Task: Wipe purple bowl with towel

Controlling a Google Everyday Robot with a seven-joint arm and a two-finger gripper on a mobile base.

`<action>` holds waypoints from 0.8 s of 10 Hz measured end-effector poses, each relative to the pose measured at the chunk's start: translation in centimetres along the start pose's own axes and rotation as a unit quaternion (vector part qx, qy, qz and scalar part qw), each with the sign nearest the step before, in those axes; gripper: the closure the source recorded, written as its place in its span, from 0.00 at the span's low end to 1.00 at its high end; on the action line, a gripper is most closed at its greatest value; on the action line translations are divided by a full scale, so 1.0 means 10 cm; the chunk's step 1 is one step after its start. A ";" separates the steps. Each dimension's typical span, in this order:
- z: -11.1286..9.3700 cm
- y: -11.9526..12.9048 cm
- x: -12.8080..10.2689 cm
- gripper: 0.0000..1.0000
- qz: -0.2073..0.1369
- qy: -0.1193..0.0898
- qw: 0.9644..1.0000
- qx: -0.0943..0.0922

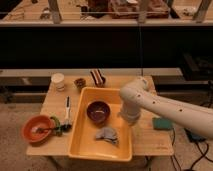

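Note:
The purple bowl (98, 111) stands upright in the far half of a yellow tray (84, 143). The grey towel (107, 134) lies crumpled in the tray just in front of and to the right of the bowl. My white arm reaches in from the right. Its gripper (129, 117) end hangs over the tray's right rim, to the right of the bowl and of the towel, touching neither as far as I can see.
An orange bowl (37, 128) with a utensil sits at the table's left front. A white cup (58, 81), a small brown dish (79, 82) and a striped object (98, 77) stand along the back edge. A green sponge (163, 124) lies right of the tray. A mostly white brush (67, 107) lies left of the tray.

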 end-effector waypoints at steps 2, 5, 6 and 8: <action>-0.27 0.12 -0.20 0.20 -0.013 0.022 1.000 0.012; -0.37 0.11 -0.28 0.20 -0.024 0.020 0.999 0.010; -0.38 0.11 -0.30 0.20 -0.028 0.013 0.999 0.009; -0.37 0.07 -0.41 0.20 -0.045 -0.003 0.999 0.005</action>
